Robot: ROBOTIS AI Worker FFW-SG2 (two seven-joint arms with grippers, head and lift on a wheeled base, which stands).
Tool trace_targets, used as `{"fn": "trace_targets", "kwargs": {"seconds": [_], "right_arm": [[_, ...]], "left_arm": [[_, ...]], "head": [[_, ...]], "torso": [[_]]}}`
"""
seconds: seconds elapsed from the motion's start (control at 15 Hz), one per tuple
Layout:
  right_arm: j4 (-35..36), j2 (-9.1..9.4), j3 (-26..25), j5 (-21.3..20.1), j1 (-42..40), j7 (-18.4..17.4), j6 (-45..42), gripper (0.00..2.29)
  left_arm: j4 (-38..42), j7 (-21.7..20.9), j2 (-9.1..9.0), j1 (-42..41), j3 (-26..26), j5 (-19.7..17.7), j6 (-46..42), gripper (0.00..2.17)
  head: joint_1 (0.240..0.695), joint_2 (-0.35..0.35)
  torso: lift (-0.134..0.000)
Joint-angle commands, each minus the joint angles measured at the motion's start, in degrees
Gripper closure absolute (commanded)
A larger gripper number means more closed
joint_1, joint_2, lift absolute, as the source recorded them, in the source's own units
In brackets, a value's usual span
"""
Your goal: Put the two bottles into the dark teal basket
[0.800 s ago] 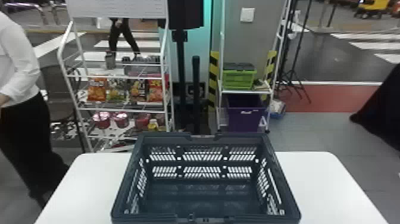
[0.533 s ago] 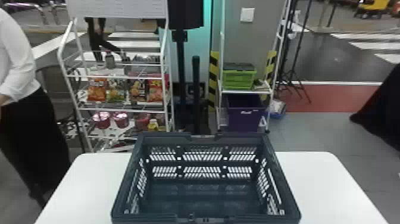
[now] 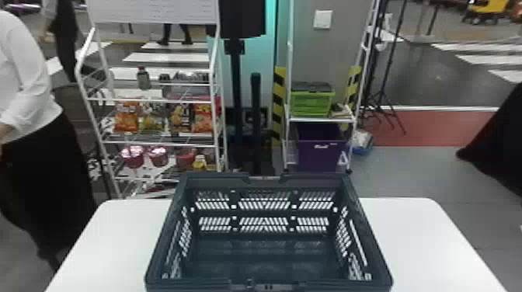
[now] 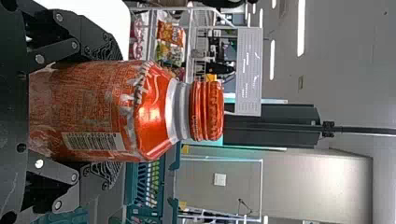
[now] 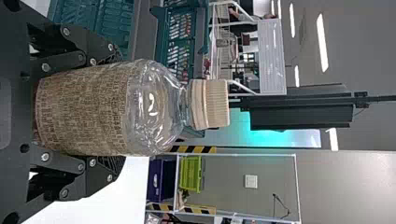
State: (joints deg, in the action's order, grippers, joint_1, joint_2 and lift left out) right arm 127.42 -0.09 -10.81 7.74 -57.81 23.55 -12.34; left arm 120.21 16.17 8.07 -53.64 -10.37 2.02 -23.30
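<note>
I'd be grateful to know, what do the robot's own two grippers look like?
The left gripper and right gripper look alike: black bodies, angular black and dark grey linkages dotted with round silver screw heads, and fingers with fine ridges toward the tips.

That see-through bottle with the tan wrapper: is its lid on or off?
On. The pale, ribbed cap sits over the neck of the bottle, which the right end effector holds between its fingers.
</note>
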Motion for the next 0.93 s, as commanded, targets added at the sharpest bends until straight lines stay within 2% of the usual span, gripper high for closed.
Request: {"fn": "trace_targets", "kwargs": {"seconds": [0.0, 0.27, 0.53, 0.73, 0.87], "right_arm": [[0.47, 0.14, 0.09, 0.0, -0.28, 0.0, 0.0, 1.72], [4.86, 0.14, 1.14, -0.7, 0.68, -0.09, 1.23, 1.72], [12.24, 0.14, 2.99, -2.37, 6.13, -0.09, 14.76, 1.72], [14.88, 0.14, 6.06, -8.0, 11.14, 0.0, 22.14, 1.72], [15.41, 0.14, 9.32, -13.36, 15.27, 0.09, 26.36, 1.72]], "left_arm": [[0.11, 0.0, 0.02, -0.15, 0.0, 0.0, 0.06, 2.15], [-0.24, 0.09, 0.19, -0.86, 0.0, 0.18, -1.52, 2.15], [-0.59, 0.09, 0.98, -2.18, -0.7, 0.7, -3.28, 2.15], [-2.26, 0.18, 1.78, -2.7, -0.88, 0.88, -7.67, 2.15], [-3.14, 0.09, 2.3, -2.79, -0.88, 0.88, -8.9, 2.15]], "head": [[0.499, 0.0], [0.499, 0.0], [0.499, 0.0], [0.499, 0.0], [0.499, 0.0]], "torso": [[0.0], [0.0], [0.0], [0.0], [0.0]]}}
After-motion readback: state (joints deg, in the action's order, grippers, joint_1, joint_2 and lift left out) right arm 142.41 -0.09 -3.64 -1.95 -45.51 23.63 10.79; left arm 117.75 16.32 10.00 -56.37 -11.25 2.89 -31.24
